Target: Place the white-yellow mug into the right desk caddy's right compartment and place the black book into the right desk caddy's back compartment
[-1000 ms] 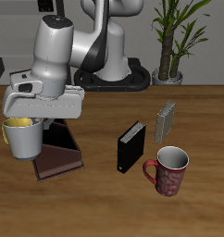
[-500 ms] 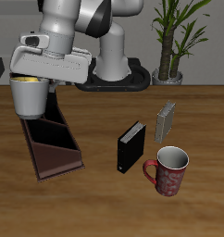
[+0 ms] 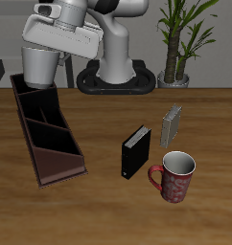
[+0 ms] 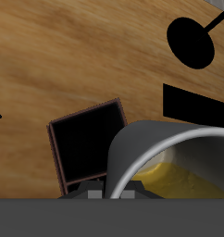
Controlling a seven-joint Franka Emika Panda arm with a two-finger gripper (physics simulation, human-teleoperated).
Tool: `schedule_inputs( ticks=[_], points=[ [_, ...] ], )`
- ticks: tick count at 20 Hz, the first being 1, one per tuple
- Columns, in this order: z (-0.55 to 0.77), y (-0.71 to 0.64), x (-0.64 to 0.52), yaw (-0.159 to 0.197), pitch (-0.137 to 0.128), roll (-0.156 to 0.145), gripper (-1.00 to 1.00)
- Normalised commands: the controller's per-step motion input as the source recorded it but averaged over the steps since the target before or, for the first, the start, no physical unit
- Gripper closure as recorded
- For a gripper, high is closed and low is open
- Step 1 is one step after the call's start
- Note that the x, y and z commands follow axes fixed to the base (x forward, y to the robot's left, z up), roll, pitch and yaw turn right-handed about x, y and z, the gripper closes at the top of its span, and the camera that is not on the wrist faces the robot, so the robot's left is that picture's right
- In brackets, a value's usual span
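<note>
The wooden table [image 3: 209, 115] carries everything. The robot arm [image 3: 65, 33] leans over its far part, above the far end of the desk caddy [image 3: 51, 144]. This long maroon-brown tray runs from far back towards the near edge, and dividers split it into several cells.

The black book [image 3: 135, 151] stands upright near the table's middle, well apart from the caddy. Just beside it, nearer the front edge, sits a dark red patterned mug [image 3: 175, 175]. A thinner grey book [image 3: 172, 124] stands a little farther back than the black one.

The exterior view shows the white-yellow mug below the gripper. The wrist view shows the white-yellow mug [image 4: 142, 153] close under the camera, its yellow inside showing, raised above a dark caddy cell [image 4: 86, 148]. The gripper [image 4: 111, 194] shows only as two small grey tips astride the mug's wall, closed narrowly on it at the rim.
</note>
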Motion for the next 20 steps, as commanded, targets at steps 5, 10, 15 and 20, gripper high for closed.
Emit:
schedule_inputs(
  ticks=[5, 10, 15, 20],
  points=[
    [-0.04, 0.15, -0.53, -0.09, -0.028, -0.034, 1.0],
    [-0.08, 0.17, -0.46, -0.107, -0.013, -0.039, 1.0],
    [0.02, 0.16, -0.45, -0.114, -0.028, -0.02, 1.0],
    [-0.04, 0.05, -0.41, -0.033, -0.045, -0.039, 1.0]
  ],
)
